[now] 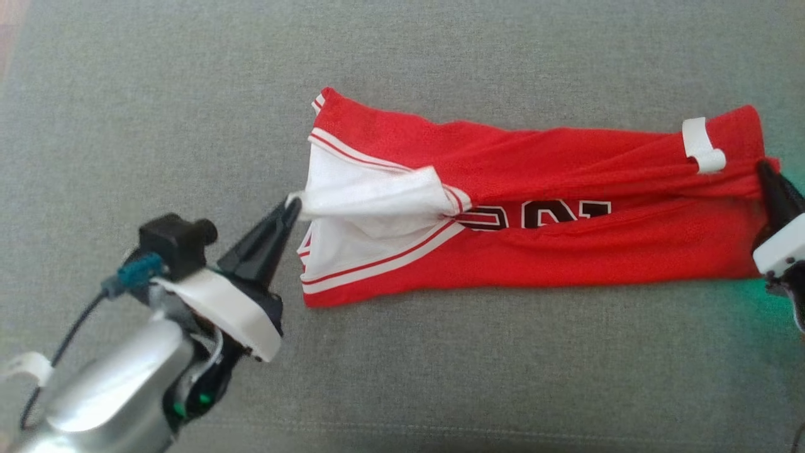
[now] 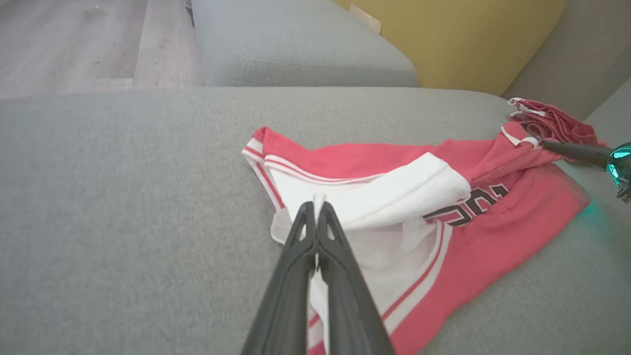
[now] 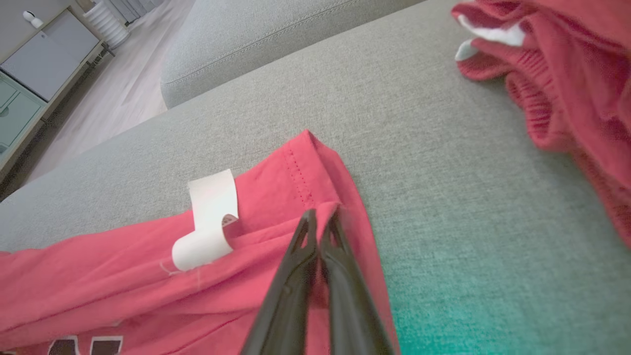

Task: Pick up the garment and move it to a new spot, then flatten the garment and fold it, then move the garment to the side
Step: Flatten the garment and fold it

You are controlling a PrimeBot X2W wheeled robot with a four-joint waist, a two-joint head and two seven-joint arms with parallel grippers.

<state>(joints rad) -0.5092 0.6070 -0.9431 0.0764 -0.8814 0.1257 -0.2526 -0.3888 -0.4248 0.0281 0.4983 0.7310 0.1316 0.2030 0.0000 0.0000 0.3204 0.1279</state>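
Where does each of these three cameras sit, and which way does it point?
Head view: on the robot's head, looking down on the red jersey stretched across the grey cushion; left gripper and right gripper pinch its two ends.
Left wrist view: on the left wrist, looking along its shut fingers at the jersey's white-trimmed end; the right gripper shows far off.
Right wrist view: on the right wrist, looking along its shut fingers at the hem by a white label.
Shared: head and right wrist views both show that label.
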